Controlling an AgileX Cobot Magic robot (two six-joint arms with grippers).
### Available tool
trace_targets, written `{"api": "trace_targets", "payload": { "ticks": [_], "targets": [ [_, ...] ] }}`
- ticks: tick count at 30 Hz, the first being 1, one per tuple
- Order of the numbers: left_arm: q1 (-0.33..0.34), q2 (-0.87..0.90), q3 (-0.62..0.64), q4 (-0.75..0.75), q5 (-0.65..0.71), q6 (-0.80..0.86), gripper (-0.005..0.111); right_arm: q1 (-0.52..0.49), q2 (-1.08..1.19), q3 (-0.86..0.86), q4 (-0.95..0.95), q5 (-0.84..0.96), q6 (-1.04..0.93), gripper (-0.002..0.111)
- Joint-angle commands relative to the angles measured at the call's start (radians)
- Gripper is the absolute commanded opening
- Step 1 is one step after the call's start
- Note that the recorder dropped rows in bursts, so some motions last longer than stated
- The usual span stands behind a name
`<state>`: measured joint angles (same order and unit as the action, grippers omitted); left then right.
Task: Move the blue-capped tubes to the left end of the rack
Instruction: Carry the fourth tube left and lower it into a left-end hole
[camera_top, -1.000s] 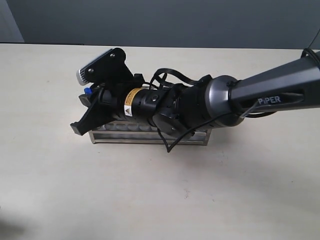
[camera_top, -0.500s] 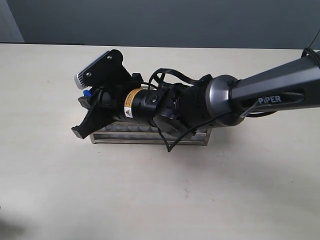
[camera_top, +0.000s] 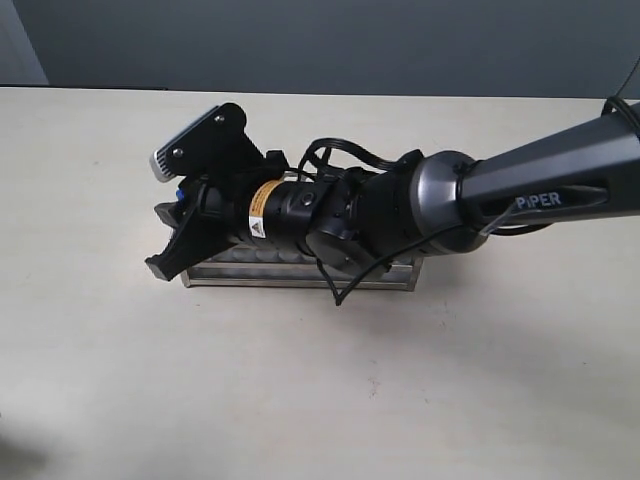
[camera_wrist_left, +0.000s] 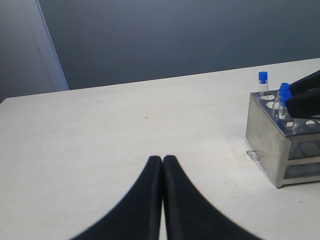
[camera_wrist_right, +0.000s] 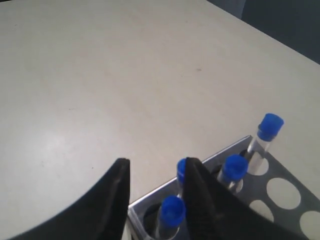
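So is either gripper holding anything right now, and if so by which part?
Nothing is held. The right gripper is open, one blue-capped tube standing in the rack between its fingers, unclamped. The left gripper is shut on nothing.

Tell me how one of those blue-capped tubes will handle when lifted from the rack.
Probably light: the tube is thin and clear. Its smooth wall may slip in a loose grip. Standing above the rack, it may tilt if nudged.

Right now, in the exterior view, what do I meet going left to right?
Right tool, open → rack → grey arm link marked PIPER. A blue cap and the wrist camera overlap the tool, so they are left out.
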<state>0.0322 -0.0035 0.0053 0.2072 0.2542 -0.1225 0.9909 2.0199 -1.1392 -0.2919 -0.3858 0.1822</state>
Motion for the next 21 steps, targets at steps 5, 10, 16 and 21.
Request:
{"api": "trace_targets", "payload": {
  "ticks": [5,10,16,21],
  "targets": [
    [-0.004,0.003,-0.005,-0.005,-0.008,-0.001,0.001,-0.002,-0.054,-0.004,0.018,-0.050,-0.069,-0.001],
    [-0.004,0.003,-0.005,-0.005,-0.008,-0.001,0.001,-0.002,-0.047,-0.004,0.132,-0.061,-0.163,-0.001],
    [-0.004,0.003,-0.005,-0.005,-0.008,-0.001,0.001,-0.002,-0.029,-0.004,0.161,-0.065,-0.191,-0.001],
    [-0.004,0.003,-0.005,-0.005,-0.008,-0.001,0.001,-0.002,-0.011,-0.004,0.161,-0.065,-0.191,-0.001]
  ]
}}
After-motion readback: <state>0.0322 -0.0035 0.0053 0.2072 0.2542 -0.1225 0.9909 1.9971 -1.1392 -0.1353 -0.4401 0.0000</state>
